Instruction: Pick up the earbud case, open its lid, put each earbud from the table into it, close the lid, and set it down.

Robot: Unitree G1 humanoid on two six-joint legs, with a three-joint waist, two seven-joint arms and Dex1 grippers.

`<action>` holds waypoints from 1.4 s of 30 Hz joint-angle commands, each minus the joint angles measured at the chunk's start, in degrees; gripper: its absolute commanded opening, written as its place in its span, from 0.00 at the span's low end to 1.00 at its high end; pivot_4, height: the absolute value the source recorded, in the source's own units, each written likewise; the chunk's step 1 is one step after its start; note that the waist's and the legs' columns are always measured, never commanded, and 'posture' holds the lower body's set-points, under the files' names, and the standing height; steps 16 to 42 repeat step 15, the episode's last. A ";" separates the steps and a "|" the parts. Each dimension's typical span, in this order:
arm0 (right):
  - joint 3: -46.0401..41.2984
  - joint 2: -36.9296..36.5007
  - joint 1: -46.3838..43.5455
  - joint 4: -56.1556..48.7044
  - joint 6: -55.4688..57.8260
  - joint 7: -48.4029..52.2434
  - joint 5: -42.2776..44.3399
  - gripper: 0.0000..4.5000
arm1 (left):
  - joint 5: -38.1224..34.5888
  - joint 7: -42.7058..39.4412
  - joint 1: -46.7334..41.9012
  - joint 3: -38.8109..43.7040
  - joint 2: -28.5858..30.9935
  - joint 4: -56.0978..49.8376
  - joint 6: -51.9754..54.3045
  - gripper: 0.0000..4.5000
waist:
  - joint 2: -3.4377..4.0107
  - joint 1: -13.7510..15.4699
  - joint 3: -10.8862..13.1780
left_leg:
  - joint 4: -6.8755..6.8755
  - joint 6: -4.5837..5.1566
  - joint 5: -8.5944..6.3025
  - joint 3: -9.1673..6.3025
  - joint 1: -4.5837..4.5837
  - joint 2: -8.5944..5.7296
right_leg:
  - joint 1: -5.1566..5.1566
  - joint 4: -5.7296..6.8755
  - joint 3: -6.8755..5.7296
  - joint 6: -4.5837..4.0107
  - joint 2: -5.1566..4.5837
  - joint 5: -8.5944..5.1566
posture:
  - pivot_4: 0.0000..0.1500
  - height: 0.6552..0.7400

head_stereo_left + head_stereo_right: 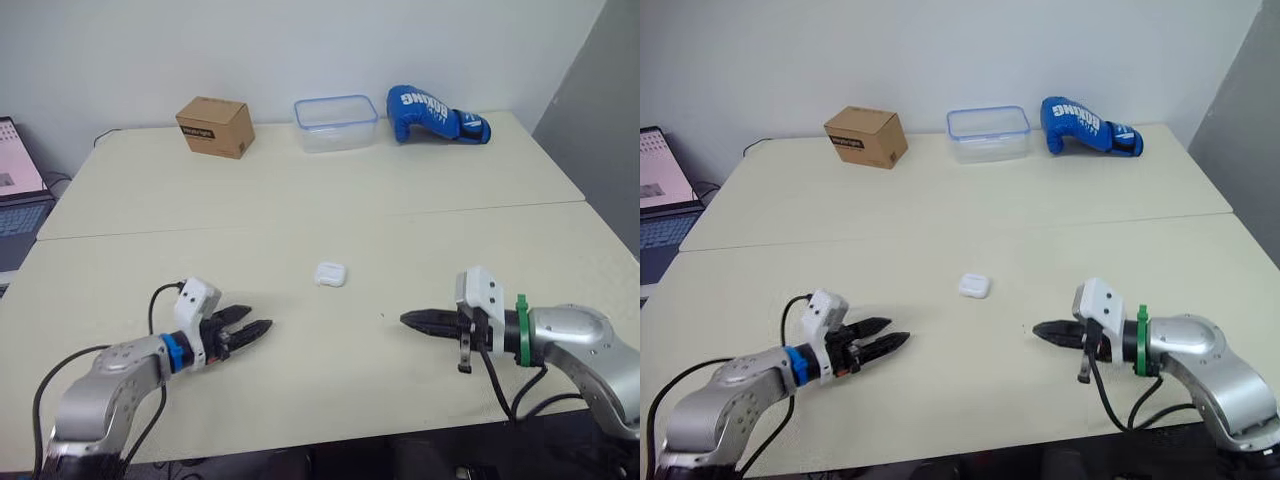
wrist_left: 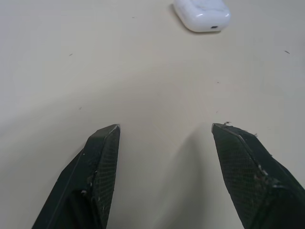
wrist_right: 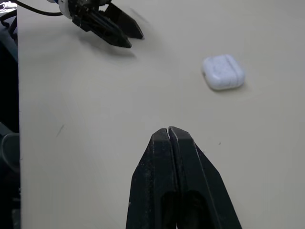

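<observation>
— How did things stand on your table point(image 1: 300, 210)?
— Near its front edge, your left gripper point(image 1: 258, 319) had its fingers spread; your right gripper point(image 1: 405, 319) had them pressed together.
— And the earbud case point(image 1: 330, 274)?
— Lid down, between them, slightly beyond, touching neither.

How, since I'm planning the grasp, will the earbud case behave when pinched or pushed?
The earbud case looks smooth and rounded, so it may slip from a pinch. Lying flat on the table, it would probably slide, not roll. Small hard shell: likely light and stiff.
</observation>
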 commanded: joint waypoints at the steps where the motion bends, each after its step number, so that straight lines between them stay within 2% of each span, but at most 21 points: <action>1: -3.16 -1.01 4.48 -4.91 -0.04 -1.48 1.74 0.00 | 1.01 3.68 5.11 4.26 -2.06 -2.50 -4.83 0.71 | 0.00 0.03 -0.01 | 0.00 0.10 -0.05 0.00 0.02 0.00 | 0.04 0.00 -0.01 0.00 0.00 0.00 | 1.00 0.89; 5: -3.77 -0.16 7.08 -5.53 -0.30 -4.12 2.22 0.00 | 2.80 6.34 9.65 3.73 -3.21 -4.88 -7.29 0.71 | -0.01 0.04 -0.02 | 0.00 0.15 -0.08 -0.01 0.14 0.01 | 0.19 -0.02 -0.03 0.00 0.02 0.00 | 1.00 0.89; 10: -3.53 0.51 7.80 -5.32 -1.23 -5.95 2.36 0.00 | 1.75 6.85 11.70 3.23 -3.58 -6.08 -8.28 0.71 | -0.01 0.08 -0.02 | -0.01 0.17 -0.10 -0.05 0.24 0.00 | 0.35 -0.07 -0.08 0.00 0.02 -0.01 | 1.00 0.89; 42: -3.45 0.28 6.44 -4.01 -1.71 -6.30 2.11 0.00 | 1.24 5.91 11.46 2.77 -3.87 -5.56 -10.60 0.71 | -0.01 0.08 -0.02 | -0.01 0.18 -0.10 -0.05 0.26 0.00 | 0.38 -0.09 -0.08 0.00 0.03 -0.01 | 1.00 0.89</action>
